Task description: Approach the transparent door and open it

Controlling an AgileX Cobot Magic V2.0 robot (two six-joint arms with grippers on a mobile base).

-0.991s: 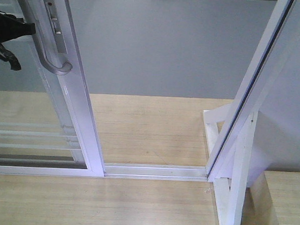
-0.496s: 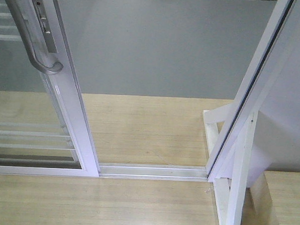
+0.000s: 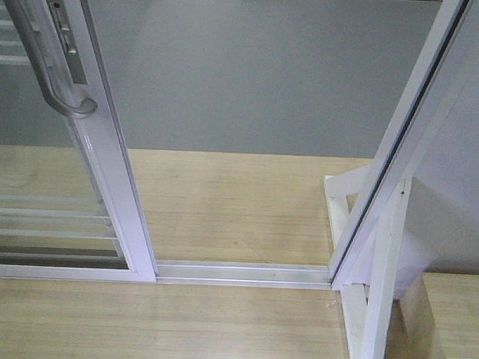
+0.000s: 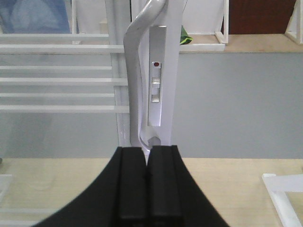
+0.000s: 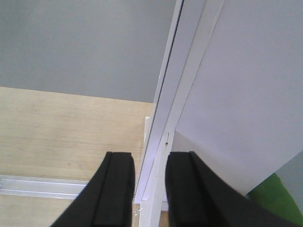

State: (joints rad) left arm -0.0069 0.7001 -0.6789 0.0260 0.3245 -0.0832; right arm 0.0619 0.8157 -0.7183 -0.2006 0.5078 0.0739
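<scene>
1. At the 10 o'clock corner of your front view stands the transparent door (image 3: 105, 154), slid to the left, with an open gap between its white frame and the fixed jamb (image 3: 400, 147) at 3 o'clock.
2. The door's long axis runs floor to ceiling; in the front view it leans, its foot toward 6 o'clock and its top toward 11 o'clock. Thin white horizontal bars (image 3: 43, 215) cross the glass.
3. The grey pull handle (image 3: 50, 60) runs lengthwise along the door frame, its curved lower end hooking back into the frame. In your left wrist view the handle (image 4: 137, 71) stands upright at 12 o'clock, beside a lock plate (image 4: 156, 82) with a small red dot.
4. Your left gripper (image 4: 147, 179) sits at 6 o'clock of its own view, directly below the handle's lower end; its black fingers are pressed together with nothing between them.
5. Your right gripper (image 5: 149, 189) is spread apart, its fingers on either side of the white jamb edge as seen in its view; contact cannot be judged.
6. The floor track (image 3: 243, 273) runs left to right between door and jamb, on a pale wooden floor (image 3: 238, 203).
</scene>
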